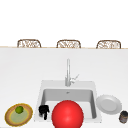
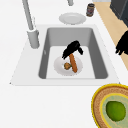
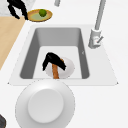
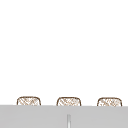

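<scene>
- Nearest the lens in the front view: a big glossy red ball (image 1: 67,114), covering the front of the grey steel sink (image 1: 93,100).
- At 9 o'clock of the red ball hangs the left hand (image 1: 43,111), over the sink's front-left corner. Its fingers droop loose and hold nothing.
- At 9 o'clock of that hand: a round woven plate with a yellow rim (image 1: 8,117), with a green lime (image 1: 19,109) on it.
- Left side view, inside the basin: the right hand (image 2: 72,48) is open over a long orange carrot (image 2: 73,63).
- The carrot lies flat. It rests on a small white dish (image 2: 58,67) on the sink floor, touching a small brown roundish lump (image 2: 67,66).
- Step in hand, as I judge it: the carrot is not yet gripped at the dish and not lifted clear.
- Any next move with it calls for a firm hold and height enough to pass the basin wall without dragging the dish.
- Round about: a tall grey faucet (image 1: 67,72) at the sink's 12 o'clock, a white dinner plate (image 1: 109,104) at its 3 o'clock, and a dark jar (image 1: 123,117) at 4 o'clock of that plate.
</scene>
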{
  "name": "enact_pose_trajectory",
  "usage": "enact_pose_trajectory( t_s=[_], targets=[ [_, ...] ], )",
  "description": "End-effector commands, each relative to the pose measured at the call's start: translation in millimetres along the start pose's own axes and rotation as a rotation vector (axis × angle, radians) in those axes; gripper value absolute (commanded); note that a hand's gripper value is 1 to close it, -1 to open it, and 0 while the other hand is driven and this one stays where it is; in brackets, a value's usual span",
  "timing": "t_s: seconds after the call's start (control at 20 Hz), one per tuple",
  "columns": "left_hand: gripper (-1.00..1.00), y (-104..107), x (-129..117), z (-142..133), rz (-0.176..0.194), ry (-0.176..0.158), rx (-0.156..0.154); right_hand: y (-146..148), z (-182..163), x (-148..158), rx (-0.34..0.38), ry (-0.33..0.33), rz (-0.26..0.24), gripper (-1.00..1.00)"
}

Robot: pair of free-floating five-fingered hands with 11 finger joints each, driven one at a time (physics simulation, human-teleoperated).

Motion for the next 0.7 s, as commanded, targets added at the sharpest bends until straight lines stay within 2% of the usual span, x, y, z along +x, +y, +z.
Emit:
enact_pose_trajectory(
  t_s=[0.0, 0.2, 0.35, 0.5, 0.65],
  targets=[
    [0.0, 0, 0, 0, 0.0, 0.0, 0.0, 0, -32, 5, 0.074, 0.004, -0.021, -1.0],
    [0.0, 0, 0, 0, 0.0, 0.0, 0.0, 9, -63, -3, 0.049, 0.035, -0.051, -1.0],
    [0.0, 0, 0, 0, 0.0, 0.0, 0.0, 9, -79, -1, 0.043, 0.041, -0.053, -1.0],
    [0.0, 0, 0, 0, 0.0, 0.0, 0.0, 4, -81, -2, 0.086, 0.034, -0.059, -1.0],
    [0.0, 0, 0, 0, 0.0, 0.0, 0.0, -5, -79, 2, 0.093, 0.046, -0.06, -1.0]
  ],
)
